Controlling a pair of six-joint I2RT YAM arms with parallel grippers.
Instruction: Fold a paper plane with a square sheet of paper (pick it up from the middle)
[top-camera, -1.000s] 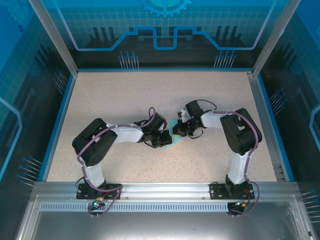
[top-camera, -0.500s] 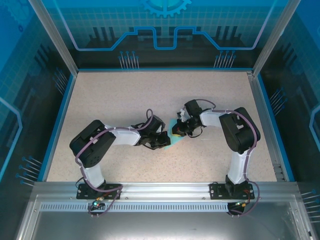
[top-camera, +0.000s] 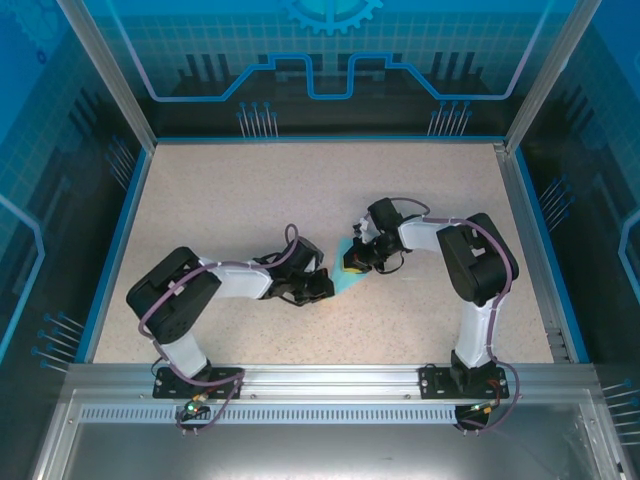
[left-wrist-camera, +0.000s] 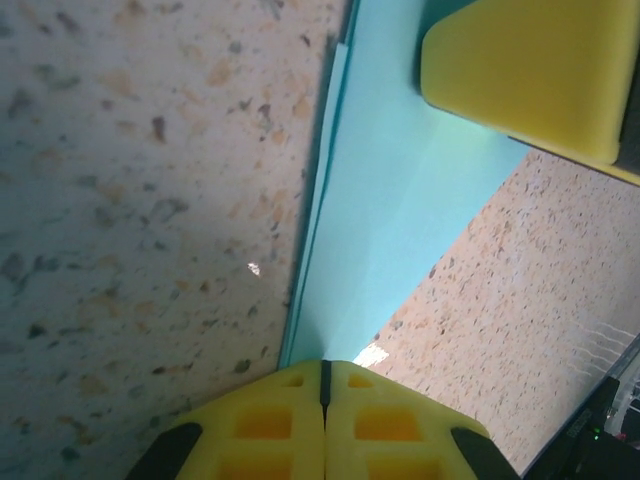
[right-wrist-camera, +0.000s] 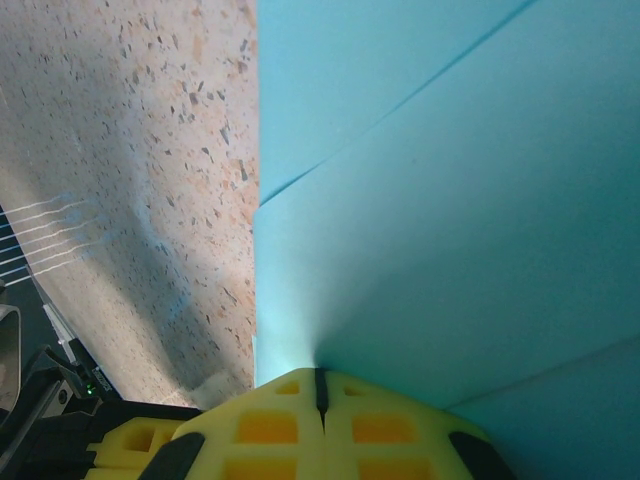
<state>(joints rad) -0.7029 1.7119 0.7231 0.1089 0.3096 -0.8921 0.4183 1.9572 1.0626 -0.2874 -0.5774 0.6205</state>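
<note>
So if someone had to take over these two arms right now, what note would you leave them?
Left gripper: shut, pressing along the folded edge of the thin cyan paper sheet, low over the speckled beige table.
Right gripper: shut, pressing down on the same sheet to hold it still.
Done: the sheet is mid-table and partly folded, with overlapping layers and creases showing.
Left: the remaining folds; it is not a finished pointed plane.

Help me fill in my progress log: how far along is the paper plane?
Done: the cyan paper sheet already shows overlapping layers and creases. In hand: the left gripper, shut, is pressing along its fold and the right gripper, also shut, is holding it down on the speckled table. Left: it looks like a wide wedge, not a narrow dart, so more folds seem due.
</note>
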